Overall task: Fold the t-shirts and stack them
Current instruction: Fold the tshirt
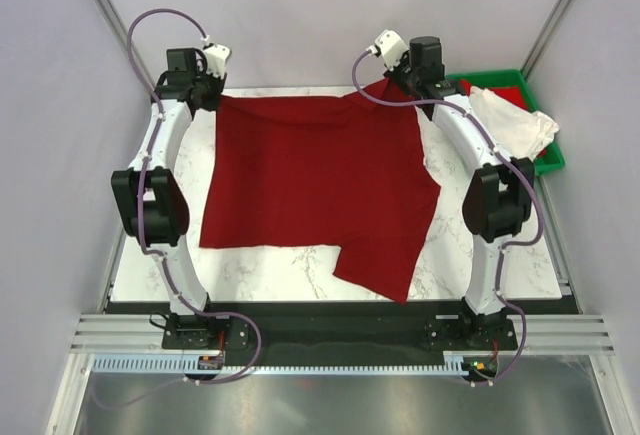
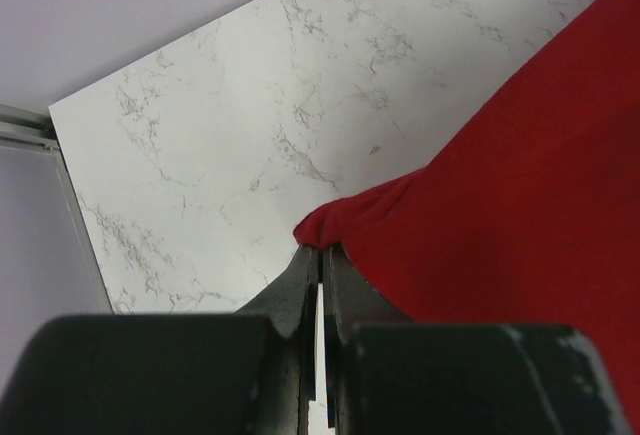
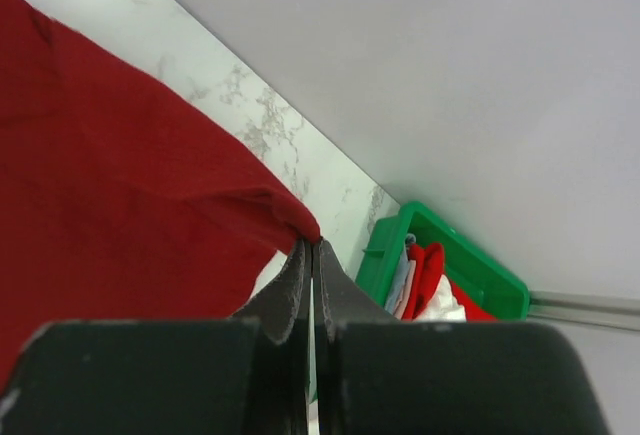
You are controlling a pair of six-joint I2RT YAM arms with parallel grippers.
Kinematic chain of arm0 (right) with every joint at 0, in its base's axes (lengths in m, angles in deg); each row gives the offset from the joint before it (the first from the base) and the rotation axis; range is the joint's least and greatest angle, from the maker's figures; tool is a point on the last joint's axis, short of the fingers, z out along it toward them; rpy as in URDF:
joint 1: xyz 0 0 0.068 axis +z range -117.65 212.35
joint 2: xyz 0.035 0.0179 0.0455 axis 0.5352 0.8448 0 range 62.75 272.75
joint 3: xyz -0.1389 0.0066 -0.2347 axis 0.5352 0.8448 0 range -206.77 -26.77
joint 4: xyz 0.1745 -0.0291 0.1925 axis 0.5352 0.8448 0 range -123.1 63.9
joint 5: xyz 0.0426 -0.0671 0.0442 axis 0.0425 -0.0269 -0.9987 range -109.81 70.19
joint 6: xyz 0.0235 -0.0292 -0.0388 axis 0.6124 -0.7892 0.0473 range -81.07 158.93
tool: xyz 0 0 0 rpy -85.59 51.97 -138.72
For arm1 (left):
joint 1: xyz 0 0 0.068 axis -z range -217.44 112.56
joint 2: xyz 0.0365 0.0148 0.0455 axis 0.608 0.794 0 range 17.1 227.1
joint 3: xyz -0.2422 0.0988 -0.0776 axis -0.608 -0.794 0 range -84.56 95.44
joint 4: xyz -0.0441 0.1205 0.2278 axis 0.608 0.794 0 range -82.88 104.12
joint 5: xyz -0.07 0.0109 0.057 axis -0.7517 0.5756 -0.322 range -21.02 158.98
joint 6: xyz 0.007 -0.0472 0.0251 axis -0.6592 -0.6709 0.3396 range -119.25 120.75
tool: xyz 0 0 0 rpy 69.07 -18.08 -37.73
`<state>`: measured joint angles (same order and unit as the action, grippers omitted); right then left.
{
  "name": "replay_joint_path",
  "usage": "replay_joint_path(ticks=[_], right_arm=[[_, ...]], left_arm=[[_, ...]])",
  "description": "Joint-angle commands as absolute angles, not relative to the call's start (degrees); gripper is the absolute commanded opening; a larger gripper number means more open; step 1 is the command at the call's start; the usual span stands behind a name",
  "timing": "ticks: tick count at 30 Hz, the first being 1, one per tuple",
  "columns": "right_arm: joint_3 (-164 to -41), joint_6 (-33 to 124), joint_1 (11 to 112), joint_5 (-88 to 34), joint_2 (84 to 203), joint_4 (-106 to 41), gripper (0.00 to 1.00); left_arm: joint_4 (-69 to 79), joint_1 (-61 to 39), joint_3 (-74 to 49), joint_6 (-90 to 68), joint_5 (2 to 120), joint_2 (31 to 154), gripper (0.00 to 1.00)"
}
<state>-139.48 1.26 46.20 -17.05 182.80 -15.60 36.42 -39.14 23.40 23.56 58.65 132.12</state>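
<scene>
— How is the left pincer (image 1: 216,95) set?

— It is seen closed to a narrow slit. The far left corner of the dark red t-shirt (image 1: 310,180) is clamped between its jaws. In the left wrist view a small bunched fold of the cloth is caught right at the tips. Bare marble table (image 2: 250,105) is shown ahead of those tips and to their left.

— Where is the shirt laid from there?

— It is spread across the table to the right of that pincer and back toward the arm bases. Most of it is laid flat. One flap is pushed out at the near right, closer to the bases than the rest of the hem.

— And the right pincer (image 1: 390,81)?

— It is closed just as narrowly. The far right corner of the same shirt is gripped in it. The cloth is drawn up in a short ridge to the tips, as the right wrist view shows.

— What is found to the right of it?

— A green bin (image 1: 497,78) is placed just beside it at the table's far right corner. The off-white t-shirt (image 1: 515,120) is heaped in the bin and draped over its right rim. Some red cloth is also seen inside.
</scene>
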Motion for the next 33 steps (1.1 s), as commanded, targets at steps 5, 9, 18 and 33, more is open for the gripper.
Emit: replay_joint_path(ticks=[5,9,18,33], right_arm=[[-132.16,3.77,48.96,-18.93,172.71,-9.90,0.00],[-128.47,4.21,49.49,-18.49,168.85,-7.79,0.00],[-122.31,4.13,49.14,-16.12,164.27,-7.43,0.00],[-114.85,6.67,47.56,-18.14,156.80,-4.27,0.00]], left_arm=[[35.33,-39.20,15.64,25.71,55.89,124.77,0.02],[35.33,-39.29,11.51,26.15,55.97,122.13,0.02],[33.40,-39.81,10.00,28.88,59.05,123.62,0.02],[31.38,-40.69,8.69,39.16,59.84,125.82,0.02]])
